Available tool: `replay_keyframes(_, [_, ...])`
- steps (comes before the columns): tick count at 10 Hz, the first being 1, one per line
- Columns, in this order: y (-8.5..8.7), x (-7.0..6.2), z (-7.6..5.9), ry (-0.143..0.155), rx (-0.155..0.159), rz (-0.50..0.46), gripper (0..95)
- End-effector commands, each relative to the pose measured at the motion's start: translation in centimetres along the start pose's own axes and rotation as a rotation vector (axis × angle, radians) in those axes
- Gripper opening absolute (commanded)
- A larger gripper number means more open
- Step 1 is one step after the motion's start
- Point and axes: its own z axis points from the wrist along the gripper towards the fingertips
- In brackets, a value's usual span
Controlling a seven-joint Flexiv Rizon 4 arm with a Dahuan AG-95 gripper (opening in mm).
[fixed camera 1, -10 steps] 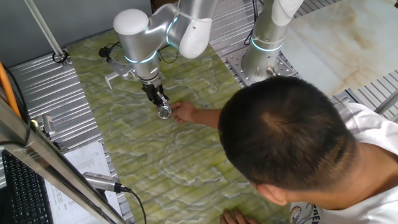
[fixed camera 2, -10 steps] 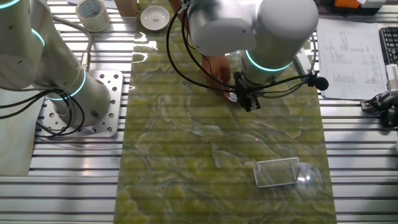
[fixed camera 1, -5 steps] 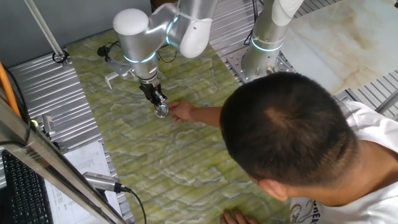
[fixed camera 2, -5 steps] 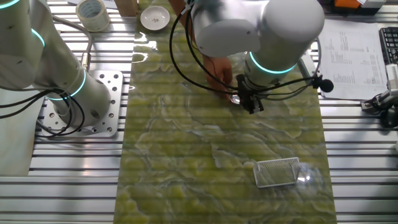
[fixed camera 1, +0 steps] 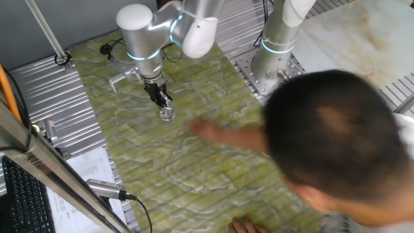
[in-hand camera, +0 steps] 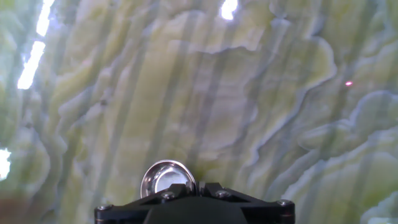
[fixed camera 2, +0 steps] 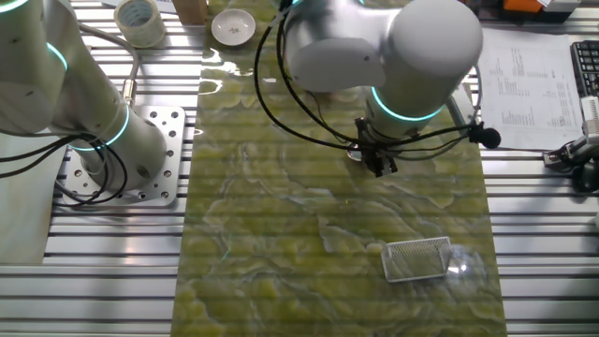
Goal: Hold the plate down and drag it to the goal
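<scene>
One arm's hand [fixed camera 1: 165, 103], fingers seemingly together, grips the plate [fixed camera 1: 168, 114] by its rim, well apart from the goal [fixed camera 2: 418, 259]; you must next drag it there under steady pressure.

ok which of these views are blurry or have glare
One fixed view: the person's head and reaching arm are motion-smeared. Hand view: bright glare patches along the green marbled mat; the small shiny silver dish stays sharp. The other fixed view: sharp, with glare on the mat's far edge.

Two robot arms – one working [fixed camera 2: 374, 47], one idle [fixed camera 2: 56, 84] – are counted, with one silver plate [in-hand camera: 166, 177], one white frame [fixed camera 2: 418, 259], one tape roll [fixed camera 2: 139, 21].
</scene>
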Motion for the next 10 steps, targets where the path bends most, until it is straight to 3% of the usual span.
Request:
replay_keyframes(1, [-0.11, 0.19, -0.17, 0.005, 0.037, -0.023, 0.0])
replay_keyframes(3, [-0.34, 0.40, -0.44, 0.003, 0.026, -0.026, 0.0])
replay_keyframes(10, [-0.47, 0.50, -0.47, 0.006, 0.047, -0.035, 0.0])
